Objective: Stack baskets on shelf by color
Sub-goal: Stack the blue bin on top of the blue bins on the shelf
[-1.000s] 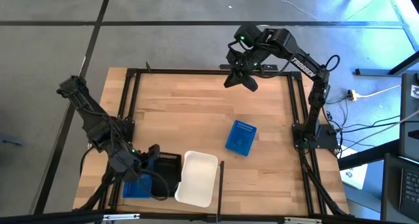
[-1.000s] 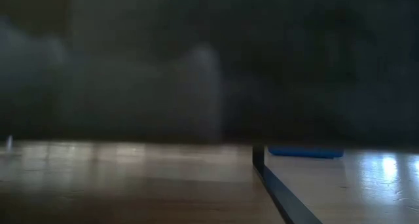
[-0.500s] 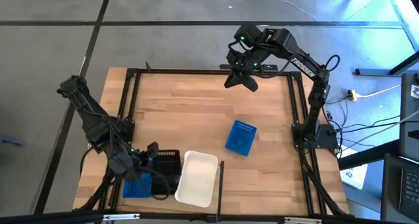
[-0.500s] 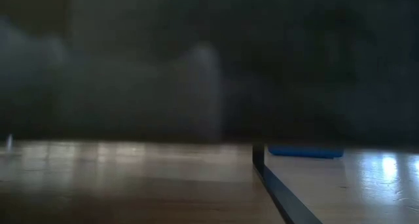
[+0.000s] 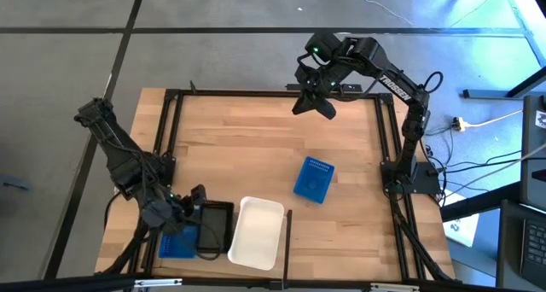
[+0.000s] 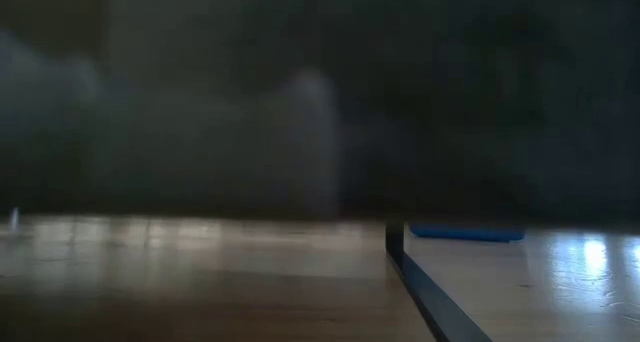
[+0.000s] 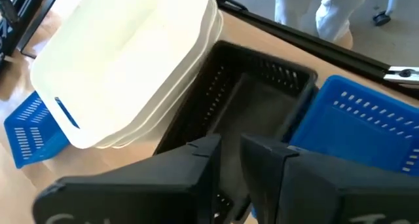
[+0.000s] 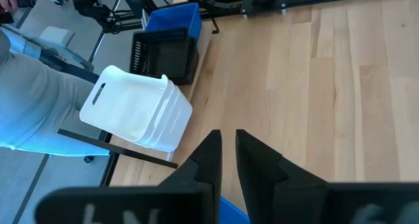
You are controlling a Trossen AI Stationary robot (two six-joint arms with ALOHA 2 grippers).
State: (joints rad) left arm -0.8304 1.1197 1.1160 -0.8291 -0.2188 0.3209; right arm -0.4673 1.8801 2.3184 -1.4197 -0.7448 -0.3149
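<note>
Sorting nearly done: your left gripper (image 5: 198, 213), fingers parted, hovers over the black stack (image 5: 215, 225) between blue stack (image 5: 177, 243) and white stack (image 5: 256, 232), while one blue basket (image 5: 314, 179) waits mid-shelf (image 5: 256, 147).

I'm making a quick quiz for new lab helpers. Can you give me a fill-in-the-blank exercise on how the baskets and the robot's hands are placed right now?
1. The lone blue basket lies apart from the others, on the ____ half of the shelf.
2. The black baskets sit between the blue stack and the ____ baskets.
3. The ____ hand hovers at the black baskets.
4. The right hand hangs over the shelf's far edge, holding ____.

Missing words: right; white; left; nothing
</note>
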